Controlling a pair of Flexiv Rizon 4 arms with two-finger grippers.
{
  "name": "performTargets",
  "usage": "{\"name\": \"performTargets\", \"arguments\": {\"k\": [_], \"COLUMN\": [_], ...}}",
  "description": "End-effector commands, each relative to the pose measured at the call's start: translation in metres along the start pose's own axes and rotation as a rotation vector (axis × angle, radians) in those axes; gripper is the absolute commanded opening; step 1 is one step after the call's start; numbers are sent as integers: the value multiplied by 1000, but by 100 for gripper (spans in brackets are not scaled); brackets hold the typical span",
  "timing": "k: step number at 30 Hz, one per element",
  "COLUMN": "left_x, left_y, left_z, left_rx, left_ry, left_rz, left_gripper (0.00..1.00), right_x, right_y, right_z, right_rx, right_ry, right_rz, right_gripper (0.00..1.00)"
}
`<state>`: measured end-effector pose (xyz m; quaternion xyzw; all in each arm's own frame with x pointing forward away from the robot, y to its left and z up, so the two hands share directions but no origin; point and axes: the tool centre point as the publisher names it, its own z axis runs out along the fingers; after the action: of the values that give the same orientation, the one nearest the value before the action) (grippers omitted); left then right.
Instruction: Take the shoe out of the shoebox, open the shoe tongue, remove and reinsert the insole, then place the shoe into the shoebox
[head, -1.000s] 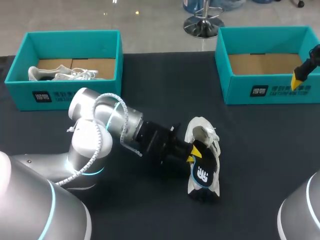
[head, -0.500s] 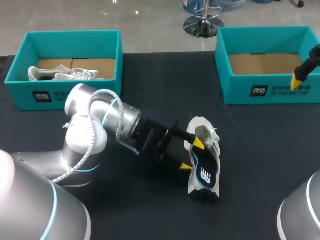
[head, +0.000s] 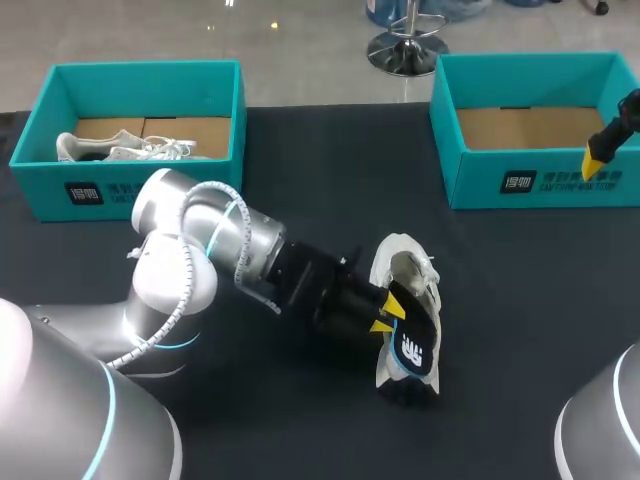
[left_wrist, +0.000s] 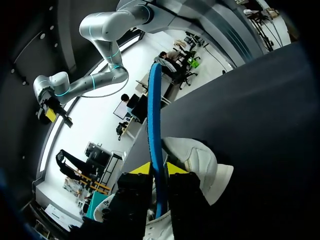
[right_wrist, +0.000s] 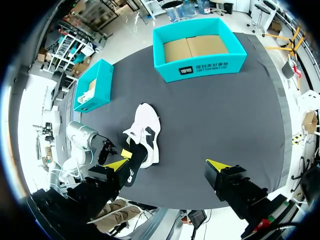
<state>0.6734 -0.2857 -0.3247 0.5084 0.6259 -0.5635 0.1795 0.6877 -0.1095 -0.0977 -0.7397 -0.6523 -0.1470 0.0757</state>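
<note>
A white shoe (head: 403, 262) lies on the dark table near the middle, toe toward the far side. Its black insole (head: 412, 345), blue at the edge, sticks up out of the heel end. My left gripper (head: 388, 313) comes in from the left and is closing on that insole. The left wrist view has the insole (left_wrist: 155, 125) edge-on between the two yellow tips, the shoe (left_wrist: 200, 160) just beyond them. My right gripper (right_wrist: 167, 164) is open and empty, high over the bare table on the near side of the right shoebox (head: 540, 180); one yellow fingertip (head: 597, 155) shows there.
The right teal shoebox holds only its cardboard base. A second teal shoebox (head: 50, 185) at the far left holds another white shoe (head: 130, 150). My left arm's elbow (head: 180, 260) bulks over the table's left part.
The left gripper opened off the insole half a second ago and is closing on it again. The shoe barely shifted. The right arm has not moved.
</note>
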Motion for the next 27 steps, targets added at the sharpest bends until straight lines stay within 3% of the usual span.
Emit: {"name": "performTargets", "arguments": {"k": [1,17,21,26,27], "left_x": [-2,0,0,0,0], "left_y": [1,33,36,34,32], "left_z": [3,-11,-10,-14,-17], "left_rx": [-8,-113,-153,-147,-144], "left_ry": [8,36,45,38,43], "left_rz": [3,43,60,48,56], "left_gripper": [0,0,0,0,23], "right_x": [1,1,1,1,1], "right_y": [3,3,3,3,3], "right_z": [0,0,0,0,0], "right_rx": [6,6,6,6,6], "right_ry": [-3,-3,-3,-3,-3], "right_rz": [0,0,0,0,0], "right_gripper": [100,100,100,100,100]}}
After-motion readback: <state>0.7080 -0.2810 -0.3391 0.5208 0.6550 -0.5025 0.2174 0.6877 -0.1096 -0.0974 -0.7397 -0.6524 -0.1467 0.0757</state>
